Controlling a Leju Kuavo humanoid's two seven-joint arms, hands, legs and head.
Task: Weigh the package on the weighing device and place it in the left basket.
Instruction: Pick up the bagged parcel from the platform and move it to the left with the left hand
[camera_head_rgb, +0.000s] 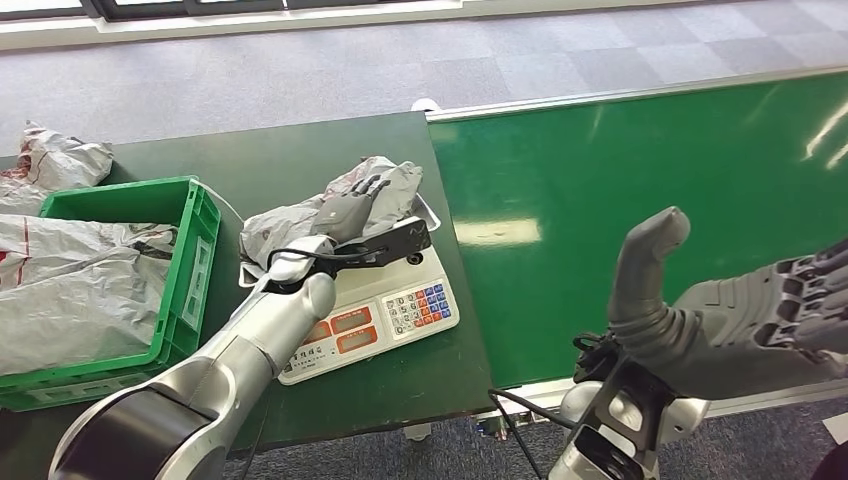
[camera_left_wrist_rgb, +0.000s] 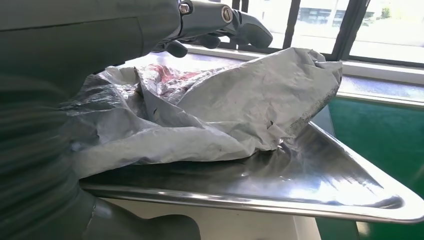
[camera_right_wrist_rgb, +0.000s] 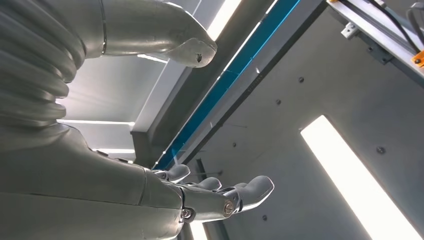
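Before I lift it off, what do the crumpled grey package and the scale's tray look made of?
The crumpled grey package looks like a thin plastic mailer bag: creased and wrinkled, with a slight sheen. The scale's tray looks like polished metal, probably stainless steel: it mirrors the window light and has a rolled rim. The left hand rests on the package.

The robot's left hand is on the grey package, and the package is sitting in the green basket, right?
Not quite. The left hand is on the grey package, but the package lies on the metal tray of the scale, not in the green basket. The head view shows it beside the basket; the left wrist view shows it on the tray.
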